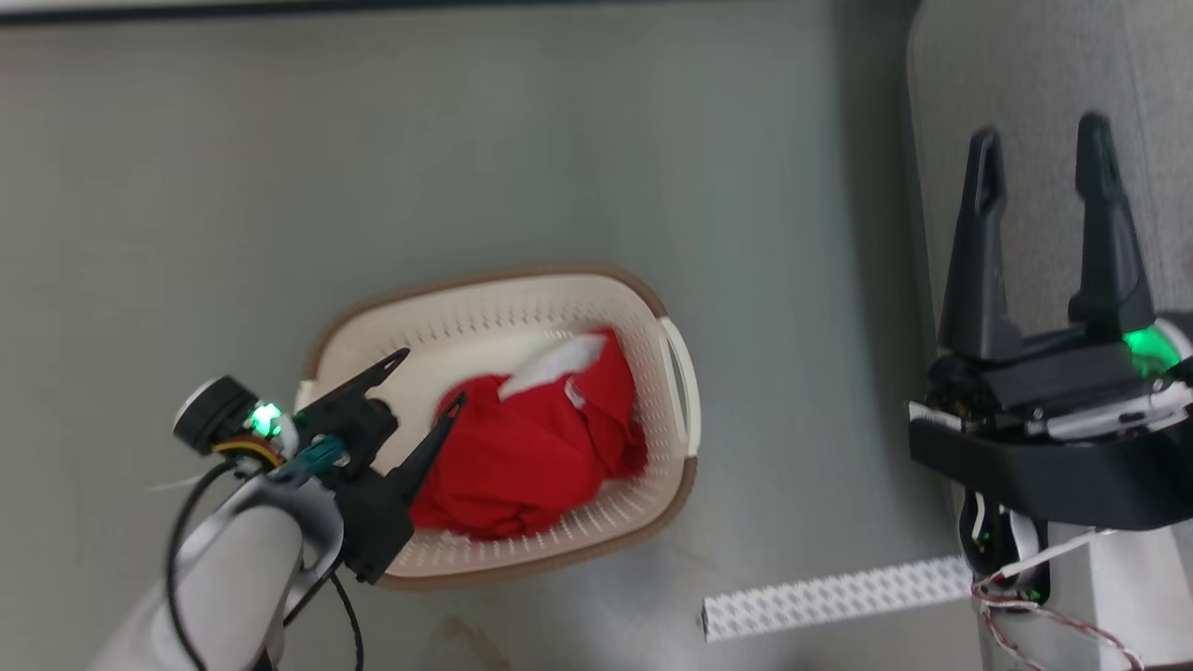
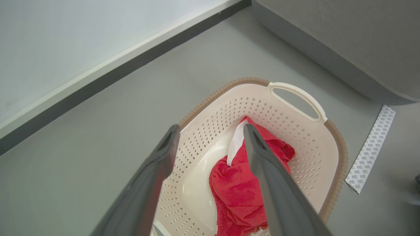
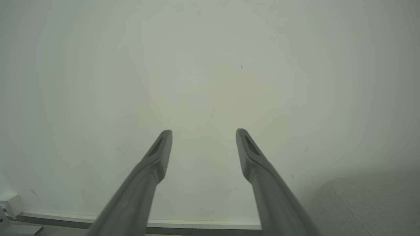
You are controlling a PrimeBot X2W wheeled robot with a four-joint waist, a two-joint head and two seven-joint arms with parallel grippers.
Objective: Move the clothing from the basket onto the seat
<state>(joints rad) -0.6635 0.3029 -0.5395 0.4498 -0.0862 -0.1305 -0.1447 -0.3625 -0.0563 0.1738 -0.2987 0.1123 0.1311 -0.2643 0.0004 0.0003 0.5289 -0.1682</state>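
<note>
Clothing [image 1: 531, 457] lay bunched in the basket [image 1: 485, 277], soft, light and limp by its look. Your left gripper [image 1: 433, 376] hovered over it, fingers spread, empty; your right gripper [image 1: 1039, 128], also parted, hung near the seat [image 1: 1025, 56]. Best hold for you seemed a raised central fold.

In the head view the left hand [image 1: 433, 376] covers the lower-left end of the basket [image 1: 522, 280], handle included, and one of its fingers crosses the edge of the red clothing [image 1: 531, 457]. How many garments make up that heap cannot be told. The sofa seat [image 1: 1035, 65] runs off the top and right edges, partly behind the right hand [image 1: 1039, 130]. The white strip [image 1: 829, 596] at lower right loses its right end behind that hand's base. In the left wrist view the bottom edge cuts the basket's near end, and the strip's print is too small to read.
</note>
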